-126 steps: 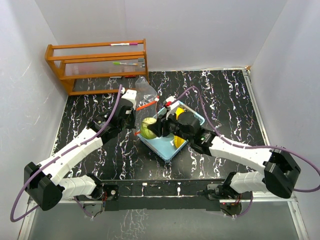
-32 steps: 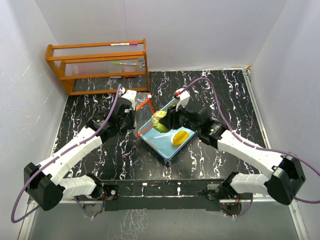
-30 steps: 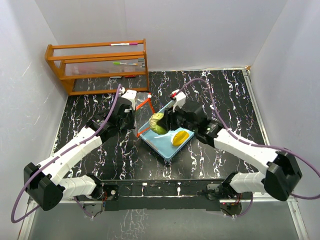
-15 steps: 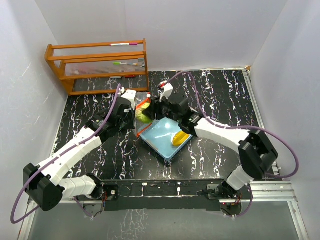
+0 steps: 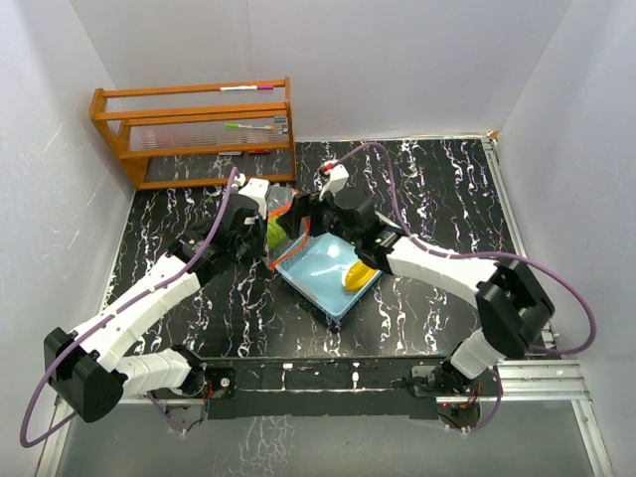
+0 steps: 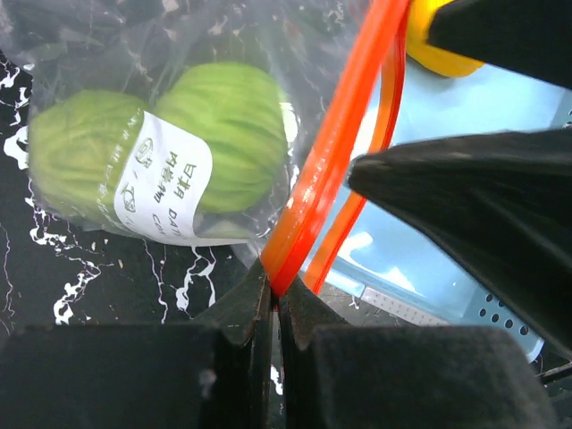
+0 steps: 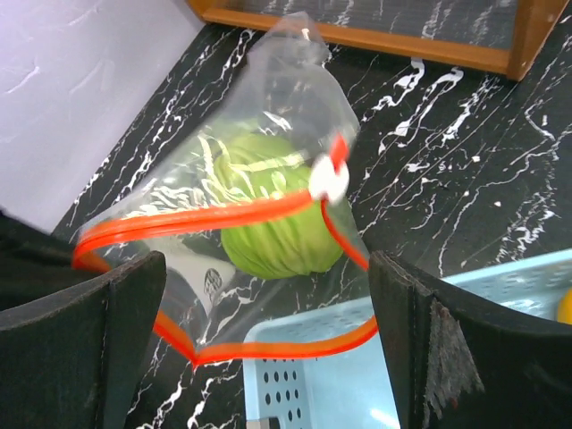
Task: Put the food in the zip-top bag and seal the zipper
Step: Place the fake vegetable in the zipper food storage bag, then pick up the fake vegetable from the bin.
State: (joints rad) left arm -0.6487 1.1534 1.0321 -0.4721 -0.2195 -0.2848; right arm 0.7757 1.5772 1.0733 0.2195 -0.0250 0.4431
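Crinkly clear zip-top bag (image 7: 295,107) holds green food (image 7: 268,237) (white label (image 6: 161,192) showing). My left jaws clench its orange zipper (image 6: 331,152), right jaws spread wide.

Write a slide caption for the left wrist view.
Left fingers pinch the orange zipper; green food sits inside the clear bag, blue tray beside.

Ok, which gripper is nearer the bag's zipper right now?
Left. The left gripper is pinched on the zipper; the right gripper hangs open over the zip-top bag.
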